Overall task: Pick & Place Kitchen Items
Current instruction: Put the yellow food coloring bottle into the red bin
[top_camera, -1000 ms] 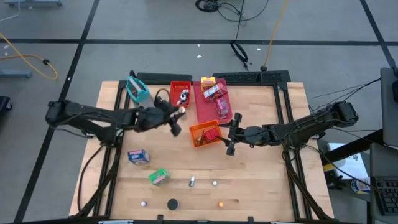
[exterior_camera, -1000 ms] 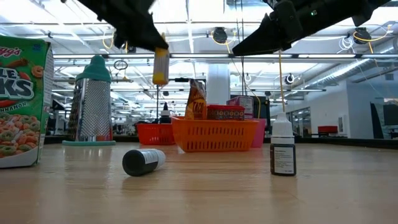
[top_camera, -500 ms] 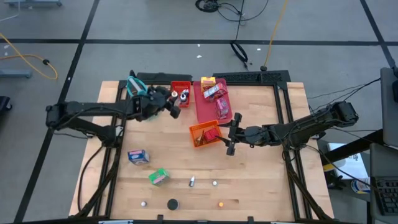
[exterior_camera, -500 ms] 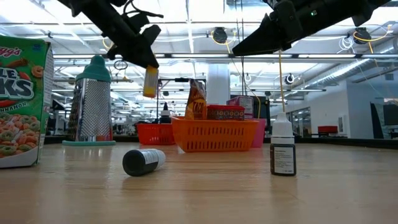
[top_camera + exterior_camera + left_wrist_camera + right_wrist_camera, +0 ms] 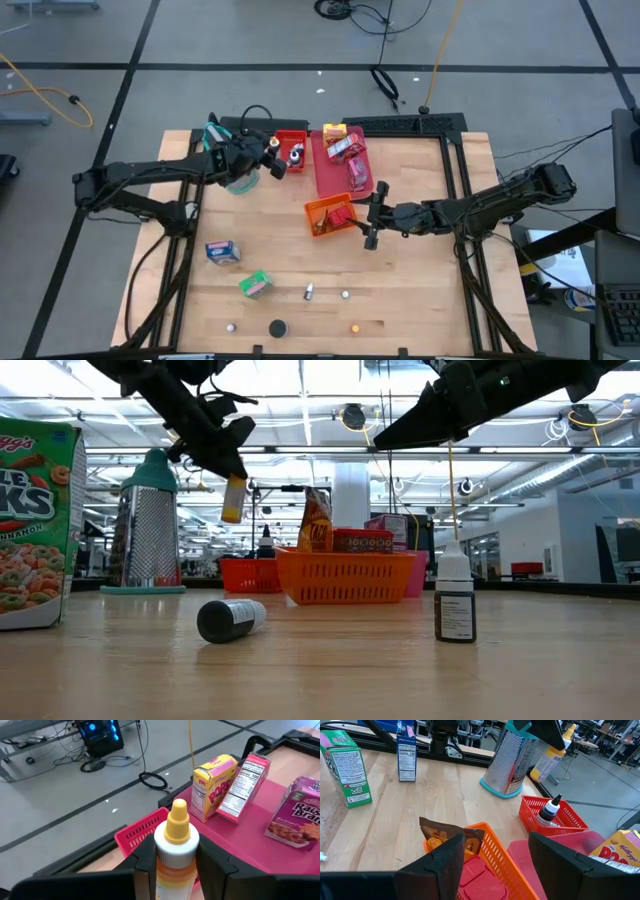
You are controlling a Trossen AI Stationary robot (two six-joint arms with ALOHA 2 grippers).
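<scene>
Our left gripper (image 5: 172,862) hides the lower half of the yellow-capped bottle (image 5: 176,837); its fingers clamp it above the red tray (image 5: 292,150). Our right gripper (image 5: 372,215) waits, fingers apart, beside the orange tray (image 5: 330,216).

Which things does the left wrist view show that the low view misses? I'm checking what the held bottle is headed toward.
Only the left wrist view: the Pops box on the pink tray.
Only the low view: the grater, the dropper bottle.
Both: the left gripper shut on the yellow-capped bottle.
</scene>
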